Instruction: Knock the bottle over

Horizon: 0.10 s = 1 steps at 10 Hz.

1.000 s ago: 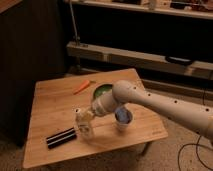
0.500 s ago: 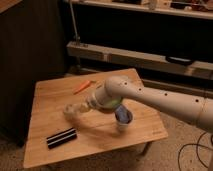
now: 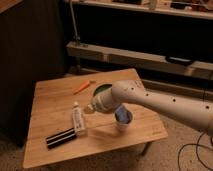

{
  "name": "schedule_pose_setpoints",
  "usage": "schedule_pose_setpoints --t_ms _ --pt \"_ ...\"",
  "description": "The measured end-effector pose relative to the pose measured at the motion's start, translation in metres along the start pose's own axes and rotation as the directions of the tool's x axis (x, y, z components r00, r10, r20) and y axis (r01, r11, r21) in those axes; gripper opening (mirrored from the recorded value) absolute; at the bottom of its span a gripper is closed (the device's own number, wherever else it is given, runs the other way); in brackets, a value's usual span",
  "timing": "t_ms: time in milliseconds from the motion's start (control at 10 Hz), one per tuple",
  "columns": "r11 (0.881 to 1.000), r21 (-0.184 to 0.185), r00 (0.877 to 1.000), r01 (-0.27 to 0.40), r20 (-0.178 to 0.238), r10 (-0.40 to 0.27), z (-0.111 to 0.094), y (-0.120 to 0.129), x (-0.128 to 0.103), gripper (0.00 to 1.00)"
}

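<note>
On the small square wooden table point(image 3: 50, 117), near its middle, the slim whitish translucent plastic bottle point(image 3: 78, 121) with its white cap now lies flat on its side, cap end pointing away toward the back of the table. A second ago it stood upright near the front of the table, with my arm reaching in beside it; half a second ago it was already tipping as I swept across. So the thing I came to do looks done — the bottle is down and, as far as I can judge, at rest on the wood.

My gripper point(image 3: 93, 108) hangs just beside the bottle's cap end, well above the tabletop, at the end of my white perforated arm point(image 3: 160, 102). Whether my fingers are spread or pressed together I cannot tell from this angle.

Close to my wrist, the short white cup with a blue inside point(image 3: 123, 118) stands upright. Just in front of the bottle lies a flat black rectangular object with pale stripes point(image 3: 62, 138). Farther back are a small orange carrot-like stick point(image 3: 81, 87) and part of a green round dish point(image 3: 102, 89), half hidden behind my arm.

What remains, I think, is only to draw back without clipping the cup.
</note>
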Motion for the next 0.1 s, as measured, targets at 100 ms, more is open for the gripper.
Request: schedule_pose_setpoints --t_ms 100 --pt "1.000 -0.002 1.000 0.002 -0.001 -0.002 0.0012 0.0013 -0.0008 0.02"
